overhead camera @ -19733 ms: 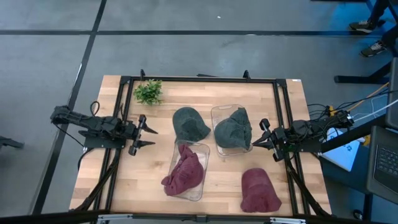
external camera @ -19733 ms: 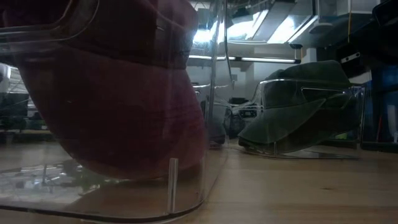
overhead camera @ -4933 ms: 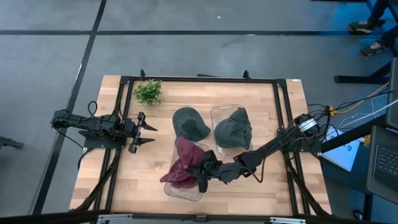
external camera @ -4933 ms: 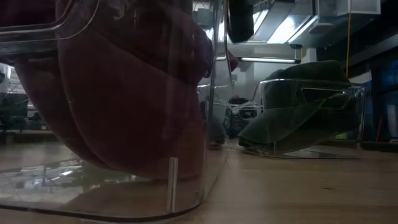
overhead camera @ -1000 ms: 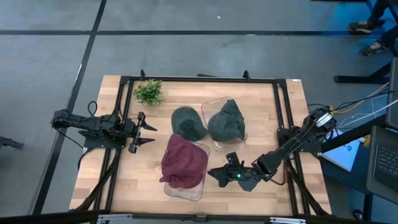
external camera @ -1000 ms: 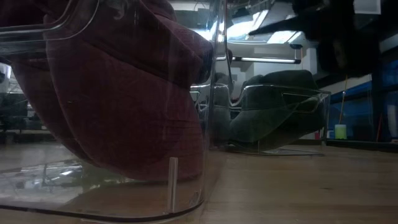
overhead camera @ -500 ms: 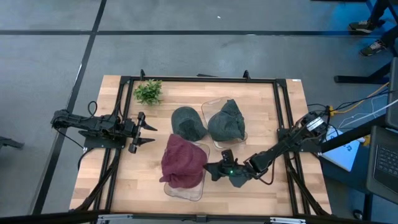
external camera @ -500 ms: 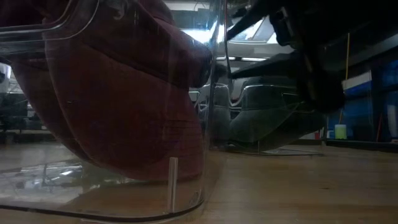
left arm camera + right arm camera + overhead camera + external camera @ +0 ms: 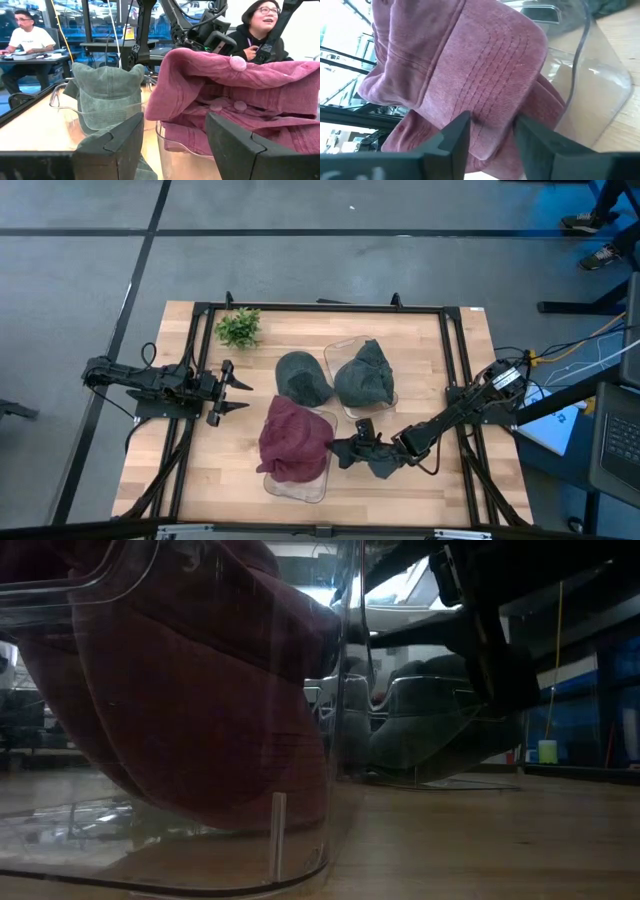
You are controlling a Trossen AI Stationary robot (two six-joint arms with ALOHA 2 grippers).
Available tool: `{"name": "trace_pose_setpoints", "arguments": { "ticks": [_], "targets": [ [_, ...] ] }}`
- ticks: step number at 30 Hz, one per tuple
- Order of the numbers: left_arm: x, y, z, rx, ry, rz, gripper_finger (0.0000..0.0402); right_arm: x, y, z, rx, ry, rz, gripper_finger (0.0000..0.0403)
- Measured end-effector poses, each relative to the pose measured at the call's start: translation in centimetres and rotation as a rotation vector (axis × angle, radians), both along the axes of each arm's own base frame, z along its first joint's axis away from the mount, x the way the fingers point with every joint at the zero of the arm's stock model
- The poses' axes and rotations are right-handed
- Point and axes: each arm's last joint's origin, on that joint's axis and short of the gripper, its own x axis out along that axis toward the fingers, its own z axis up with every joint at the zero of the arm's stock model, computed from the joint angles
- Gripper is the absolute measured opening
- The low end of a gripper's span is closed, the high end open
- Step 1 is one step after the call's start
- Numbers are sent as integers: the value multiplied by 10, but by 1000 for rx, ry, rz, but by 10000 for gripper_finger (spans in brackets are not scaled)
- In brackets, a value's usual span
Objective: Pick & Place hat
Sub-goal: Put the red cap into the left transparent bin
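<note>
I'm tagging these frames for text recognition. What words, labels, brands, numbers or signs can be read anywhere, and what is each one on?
None can be read.
Red hat: plain fabric, no label showing.
Green hats: no logo or lettering visible.
Clear bin: unmarked.
Yellow sign in the room behind, left wrist view: too small and blurred to read.

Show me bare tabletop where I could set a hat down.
Free: the corner right of the red hats' bin, below the right arm, and the strip between plant and left pincer. Crowded: the centre, around the green hat.
</note>
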Motion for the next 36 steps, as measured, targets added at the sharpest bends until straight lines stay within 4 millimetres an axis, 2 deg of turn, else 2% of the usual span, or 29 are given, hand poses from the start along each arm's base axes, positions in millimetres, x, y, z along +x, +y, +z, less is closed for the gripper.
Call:
{"name": "trace_pose_setpoints", "arguments": {
  "ticks": [7, 9, 14, 23, 29, 36],
  "targets": [
    [0, 0, 0, 0, 0, 0, 207, 1, 3, 6, 2, -46, 10, 33],
    [0, 0, 0, 0, 0, 0, 206, 0, 5, 9, -2, -70, 11, 14],
    [0, 0, 0, 0, 0, 0, 208, 1, 7, 14, -3, -117, 15, 21],
    [0, 0, 0, 0, 0, 0, 206, -4, 19, 35, -90, -276, 30, 8],
    [0, 0, 0, 0, 0, 0, 207, -16, 36, 49, -144, -368, 68, 8],
    [0, 0, 0, 0, 0, 0, 209, -36, 60, 51, -171, -379, 152, 8]
  ]
}}
